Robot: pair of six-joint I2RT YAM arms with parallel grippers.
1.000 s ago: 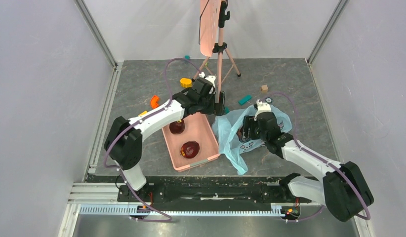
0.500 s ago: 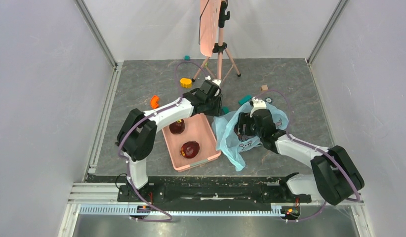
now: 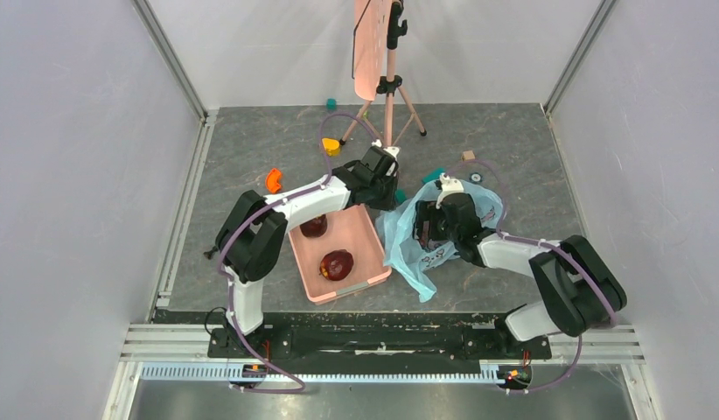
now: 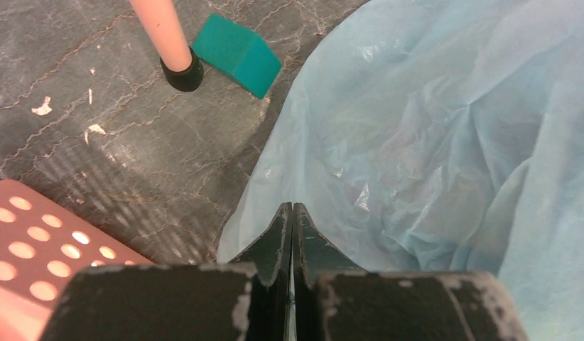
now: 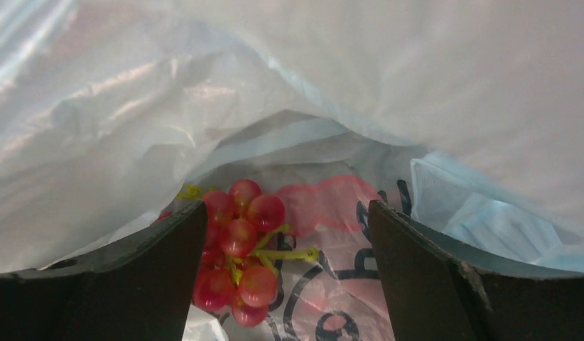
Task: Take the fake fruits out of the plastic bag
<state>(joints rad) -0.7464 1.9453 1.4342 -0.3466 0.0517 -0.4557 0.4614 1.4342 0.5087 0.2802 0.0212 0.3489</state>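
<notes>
Inside plastic bag (image 5: 431,78), red grape bunch (image 5: 236,249) lies between spread fingers of right tool (image 5: 285,209)

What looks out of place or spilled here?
Loose clutter on the table: a teal block right beside the tripod foot, an orange piece and a yellow one farther left in the top view. The plastic bag is crumpled, no tear visible. Nothing spilled.
</notes>
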